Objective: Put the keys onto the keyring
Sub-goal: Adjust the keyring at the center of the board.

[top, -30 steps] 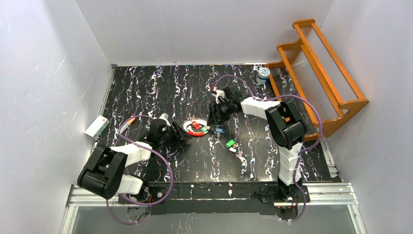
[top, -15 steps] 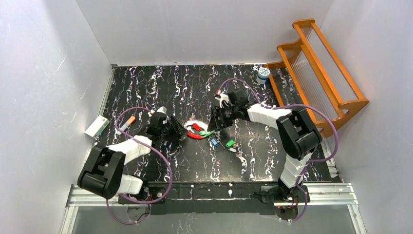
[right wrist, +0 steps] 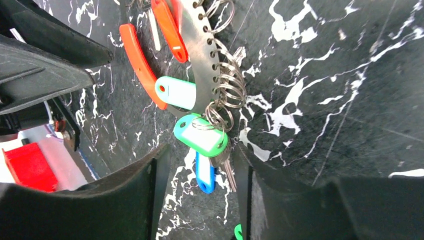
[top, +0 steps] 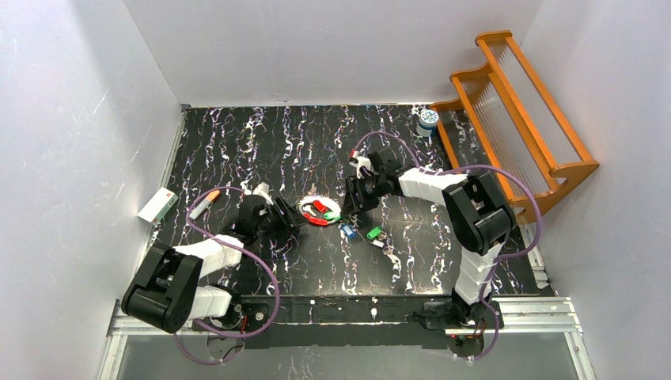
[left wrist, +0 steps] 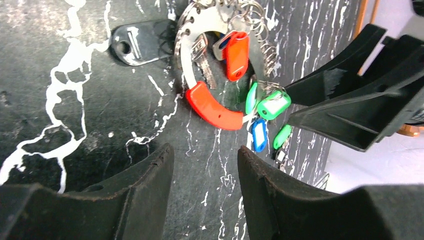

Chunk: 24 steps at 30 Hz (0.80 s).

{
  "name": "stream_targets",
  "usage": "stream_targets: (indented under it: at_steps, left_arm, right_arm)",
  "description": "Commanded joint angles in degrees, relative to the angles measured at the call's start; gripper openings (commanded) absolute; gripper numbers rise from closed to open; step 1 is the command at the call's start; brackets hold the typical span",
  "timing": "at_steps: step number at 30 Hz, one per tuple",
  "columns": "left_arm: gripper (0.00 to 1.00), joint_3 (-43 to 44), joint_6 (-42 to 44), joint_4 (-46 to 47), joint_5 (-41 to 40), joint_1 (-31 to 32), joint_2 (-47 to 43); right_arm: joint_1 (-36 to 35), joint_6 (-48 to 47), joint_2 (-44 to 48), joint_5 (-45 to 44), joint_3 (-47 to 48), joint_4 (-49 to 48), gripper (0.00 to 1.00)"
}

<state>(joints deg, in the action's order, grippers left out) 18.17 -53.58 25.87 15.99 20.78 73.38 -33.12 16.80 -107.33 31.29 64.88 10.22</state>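
The keyring [top: 316, 210] lies mid-table: a flat metal band [left wrist: 186, 60] with small rings, a red curved grip [left wrist: 215, 107] and red [left wrist: 236, 50], green [left wrist: 273, 104] and blue [left wrist: 258, 134] key tags. In the right wrist view the band [right wrist: 200, 55] carries the green tag [right wrist: 200, 134], with the blue tag [right wrist: 205, 172] below it. A loose green key [top: 373, 233] lies to the right. My left gripper [top: 289, 222] is open and empty just left of the ring [left wrist: 205, 160]. My right gripper [top: 348, 204] is open at the ring's right edge [right wrist: 200, 155], with the green and blue tags at its tips.
A black fob [left wrist: 135, 42] lies beside the ring. An orange-tipped pen [top: 204, 203] and a white box [top: 157, 205] sit at the left. A white-and-blue jar [top: 428, 120] and a wooden rack [top: 514, 119] stand at the back right.
My right gripper moved along the ring's right edge, and the green and blue tags shifted towards the near side. My left gripper hardly moved.
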Motion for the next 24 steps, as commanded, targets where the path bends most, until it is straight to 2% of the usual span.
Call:
stream_targets:
  at_steps: [1,6,10,13,15,19,24]
  left_arm:
    - [0.47,0.5,0.1,2.1,2.1,-0.1,-0.9]
    - [0.46,1.4,0.9,0.8,1.6,-0.1,-1.3]
    - [0.45,2.3,3.1,-1.6,1.1,-0.1,-2.6]
    - [0.45,3.5,6.0,-4.4,1.2,-0.1,-4.4]
    - [0.45,4.1,7.5,-5.9,1.5,-0.1,-5.6]
    - [0.45,4.8,8.4,-6.3,2.7,0.0,-6.2]
    - [0.45,4.3,7.5,-4.6,3.2,0.1,-5.1]
  right_arm:
    - [-1.1,1.6,0.2,4.7,-2.6,-2.8,0.54]
    - [-4.4,3.4,-0.3,7.7,-4.1,-5.7,0.43]
    - [-6.3,4.4,1.4,8.5,-5.4,-8.0,0.45]
    - [-6.3,4.5,5.1,3.0,-6.2,-7.8,0.56]
    - [-6.3,3.6,7.4,-1.2,-5.7,-6.1,0.57]
    - [-6.7,1.0,10.8,-7.2,-3.9,-3.4,0.53]
    - [-10.9,-2.9,9.3,-16.2,1.4,1.7,0.43]
